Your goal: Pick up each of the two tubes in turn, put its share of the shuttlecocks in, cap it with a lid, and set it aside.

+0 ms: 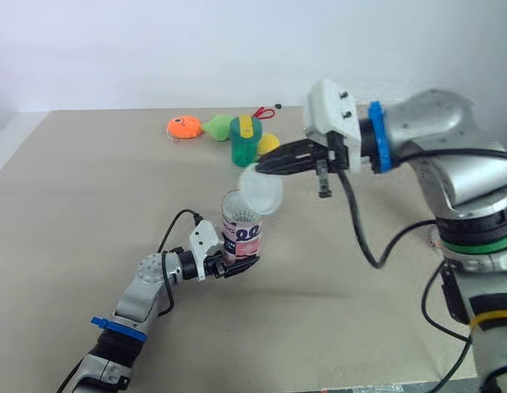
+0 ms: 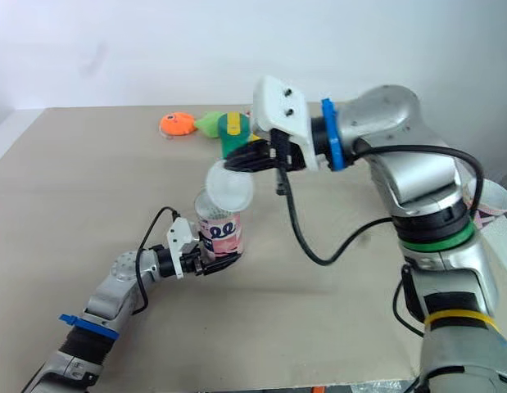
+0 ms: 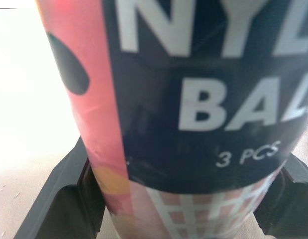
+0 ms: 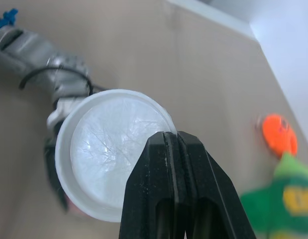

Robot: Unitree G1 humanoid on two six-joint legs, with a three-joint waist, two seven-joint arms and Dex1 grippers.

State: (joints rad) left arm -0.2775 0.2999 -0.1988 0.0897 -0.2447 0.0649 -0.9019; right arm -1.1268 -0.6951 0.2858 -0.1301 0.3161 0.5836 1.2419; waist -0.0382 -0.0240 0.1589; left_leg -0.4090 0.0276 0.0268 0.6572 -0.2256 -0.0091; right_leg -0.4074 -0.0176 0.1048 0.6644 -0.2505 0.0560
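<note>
Capping, we judge | our left tool (image 1: 237,266) clenches the shuttlecock tube (image 1: 242,233) upright near the worktop (image 1: 73,205) middle, steadying it | our right tool (image 4: 171,144) pinches the clear lid (image 4: 109,149) by its rim, tilted just above the tube's mouth.

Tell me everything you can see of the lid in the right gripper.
The lid is a round, translucent white disc, plastic by its look, with a raised rim. The right gripper pinches its edge with shut fingers. It hangs tilted, not seated, just over the open top of the tube that the left gripper holds upright. Whether lid and tube touch is unclear.
</note>
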